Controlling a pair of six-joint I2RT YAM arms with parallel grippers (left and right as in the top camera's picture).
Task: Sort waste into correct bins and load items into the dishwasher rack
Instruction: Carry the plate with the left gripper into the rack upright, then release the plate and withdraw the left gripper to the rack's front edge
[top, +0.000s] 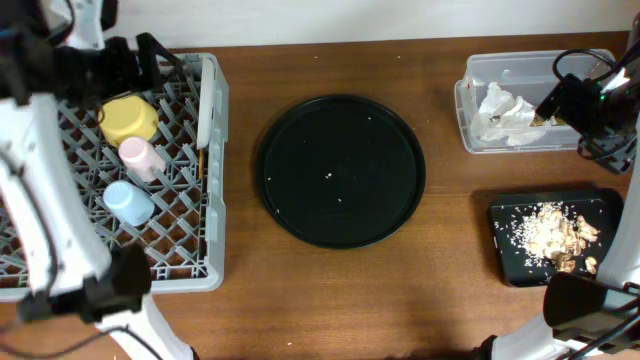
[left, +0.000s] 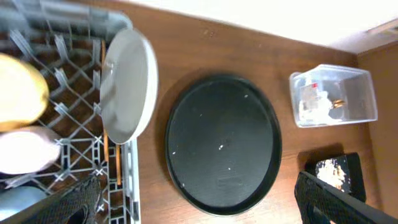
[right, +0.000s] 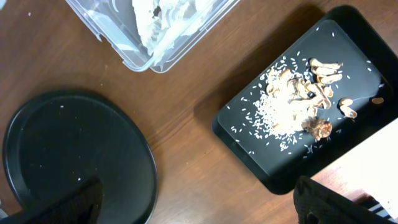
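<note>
Upper left, the plate (left: 127, 87) stands edgewise in the rack (left: 93, 18), stiff, slick, likely best rim-pinched; left gripper (left: 196, 193) and right gripper (right: 196, 196) spread, empty.

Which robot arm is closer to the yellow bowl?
Left. The left gripper hangs over the rack near the yellow bowl; the right gripper is far off, over the clear tub.

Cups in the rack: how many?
2: pink cup in the rack beside the yellow bowl; blue cup next to it, away from the bowl. An arm covers part of the rack, so more may be hidden.
</note>
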